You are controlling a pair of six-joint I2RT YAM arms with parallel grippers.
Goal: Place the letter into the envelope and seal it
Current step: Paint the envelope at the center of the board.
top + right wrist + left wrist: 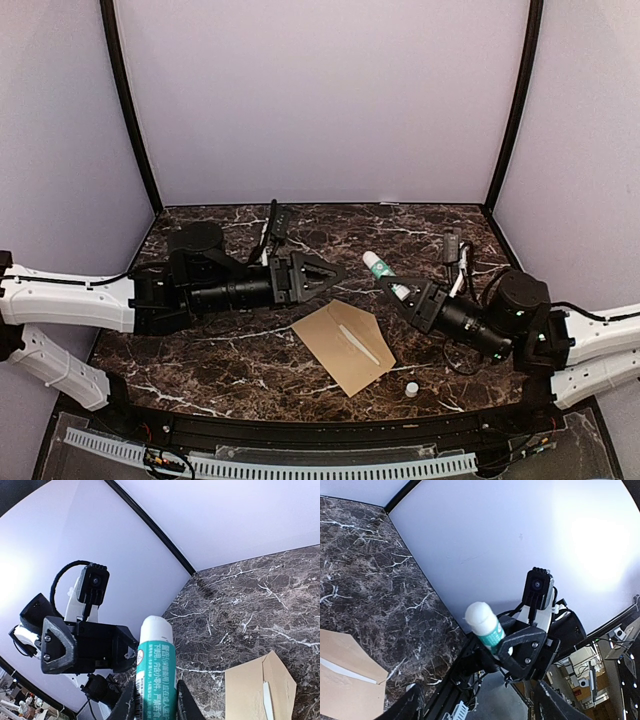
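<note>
A dark, white-veined marble counter (230, 350) is sitting inside a pale-walled enclosure. The envelope (345, 345) is lying flat near the counter's centre, between the two arms, with its pointed flap open. A white strip is showing along the flap fold. Whether it is the letter's edge or an adhesive band cannot be told, and the letter is not showing anywhere else, so it is judged to be inside.

The right gripper (403, 293) is clenching an uncapped glue stick (380, 268) above the counter, tip pointing far-left. A small white cap (411, 387) is lying near-right of the envelope. The left gripper (332, 274) is hovering released, grasping nothing, just left of the stick's tip.

The sealing step is judged to be in hand. The next move is calling for the left gripper to close on the stick and take it from the right gripper.
</note>
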